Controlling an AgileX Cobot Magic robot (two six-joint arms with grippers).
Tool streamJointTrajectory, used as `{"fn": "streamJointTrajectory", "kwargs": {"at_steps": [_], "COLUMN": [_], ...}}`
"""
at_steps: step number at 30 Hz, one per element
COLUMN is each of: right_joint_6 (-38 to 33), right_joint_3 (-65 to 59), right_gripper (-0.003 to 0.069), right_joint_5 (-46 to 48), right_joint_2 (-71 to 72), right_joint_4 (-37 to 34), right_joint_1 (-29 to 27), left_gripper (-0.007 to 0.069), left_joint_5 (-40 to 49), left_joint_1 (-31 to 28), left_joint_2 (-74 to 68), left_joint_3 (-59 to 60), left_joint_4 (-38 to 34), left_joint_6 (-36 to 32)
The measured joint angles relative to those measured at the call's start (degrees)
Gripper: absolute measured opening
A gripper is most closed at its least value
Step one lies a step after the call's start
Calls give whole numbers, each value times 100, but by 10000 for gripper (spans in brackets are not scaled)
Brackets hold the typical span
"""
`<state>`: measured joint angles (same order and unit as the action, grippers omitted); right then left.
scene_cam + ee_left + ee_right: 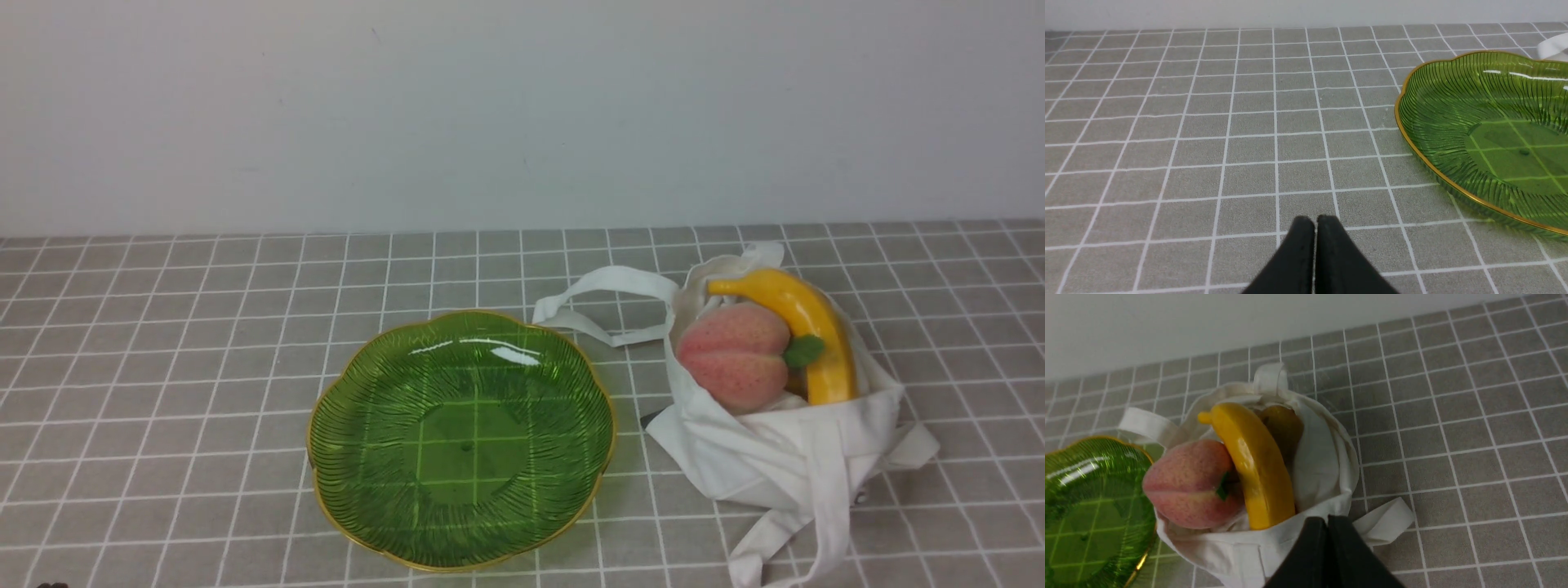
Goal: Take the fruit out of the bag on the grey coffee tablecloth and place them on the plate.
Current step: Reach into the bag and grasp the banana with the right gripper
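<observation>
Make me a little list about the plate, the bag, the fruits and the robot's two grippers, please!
plate: green with a gold rim, no fruit on it
bag: white cloth, to the right of the plate, mouth open
peach: pink, in the bag
banana: yellow, in the bag, beside the peach
pear: brownish, in the bag, beside the banana
cloth: grey with white lines, under plate and bag
left gripper: shut, holding nothing
right gripper: shut, holding nothing
</observation>
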<state>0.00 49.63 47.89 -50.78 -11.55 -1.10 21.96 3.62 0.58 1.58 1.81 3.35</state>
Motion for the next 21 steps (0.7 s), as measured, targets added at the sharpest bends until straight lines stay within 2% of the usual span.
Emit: {"fn": "streamJointTrajectory", "kwargs": {"at_steps": [4, 10, 13, 14, 15, 17, 18, 21], "right_joint_6": [-301, -718, -867, -883, -1005, -1092, -1120, -1130], "right_joint_3": [590, 1460, 1782, 1796, 1888, 1919, 1919, 1919], "right_gripper": [-9, 50, 150, 158, 237, 325, 395, 499], "right_joint_5": [180, 291, 322, 329, 326, 277, 223, 139], "right_joint_2": [-1012, -2340, -2874, -2901, -3095, -3283, -3415, -3640], "right_joint_4": [-172, -466, -512, -512, -512, -512, -512, -512], "right_joint_1": [36, 326, 568, 582, 687, 781, 822, 834], "left_gripper": [-8, -8, -8, -8, -8, -8, -8, -8], "left_joint_5": [0, 0, 0, 0, 0, 0, 0, 0], "left_joint_1": [0, 0, 0, 0, 0, 0, 0, 0], "left_joint_2": [0, 0, 0, 0, 0, 0, 0, 0], "left_joint_3": [0, 0, 0, 0, 0, 0, 0, 0], "left_joint_4": [0, 0, 0, 0, 0, 0, 0, 0], "left_joint_6": [0, 0, 0, 0, 0, 0, 0, 0]}}
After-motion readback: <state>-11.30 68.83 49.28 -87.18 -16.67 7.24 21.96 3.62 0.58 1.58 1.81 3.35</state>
